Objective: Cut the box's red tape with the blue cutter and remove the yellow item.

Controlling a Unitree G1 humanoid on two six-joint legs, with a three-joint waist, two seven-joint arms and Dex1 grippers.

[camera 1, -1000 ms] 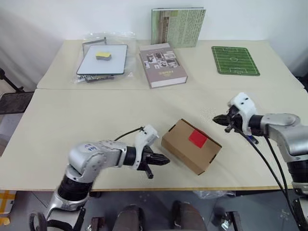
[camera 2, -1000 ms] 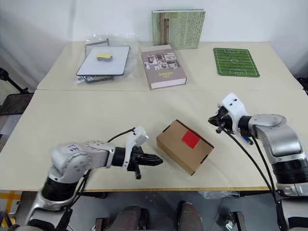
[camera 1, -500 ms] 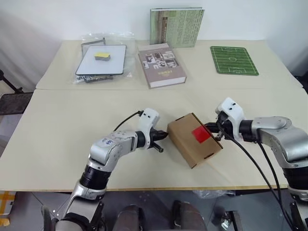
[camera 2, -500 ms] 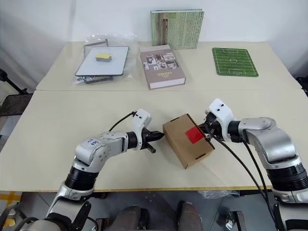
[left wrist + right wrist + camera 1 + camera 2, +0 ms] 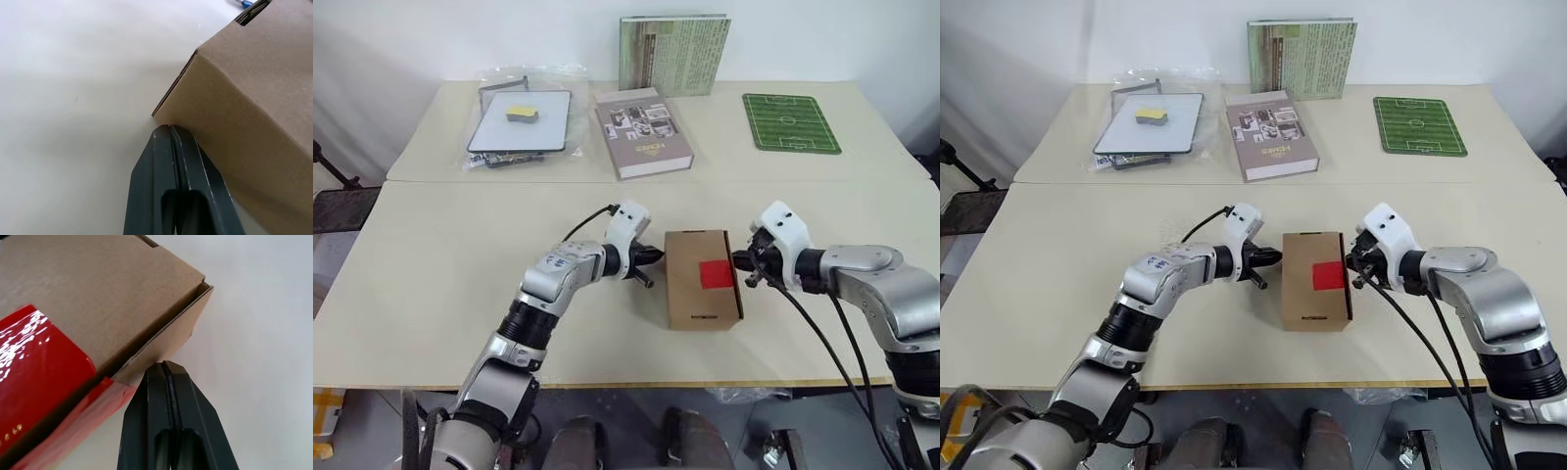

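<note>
The brown cardboard box (image 5: pixel 703 279) lies flat near the table's front edge, squared to it, with the red tape (image 5: pixel 714 274) on its top at the right edge, folding over the side (image 5: pixel 44 377). My left gripper (image 5: pixel 651 258) is shut, its tips touching the box's left side near the far corner. My right gripper (image 5: pixel 739 262) is shut too, with its tips against the box's right side just beside the red tape. A sliver of the blue cutter (image 5: pixel 246 4) peeks past the box's far corner. The yellow item is hidden.
At the back are a thick grey book (image 5: pixel 643 132), an upright green book (image 5: pixel 674 54), a green football-pitch mat (image 5: pixel 791 122) and a clear bag holding a white board (image 5: pixel 521 119) with a small flat yellow block (image 5: pixel 519 112). A seam (image 5: pixel 460 182) joins the two tables.
The box has turned from skewed to square with the table edge. My left gripper has swept forward and right to its left side; my right gripper has come in against its right side.
</note>
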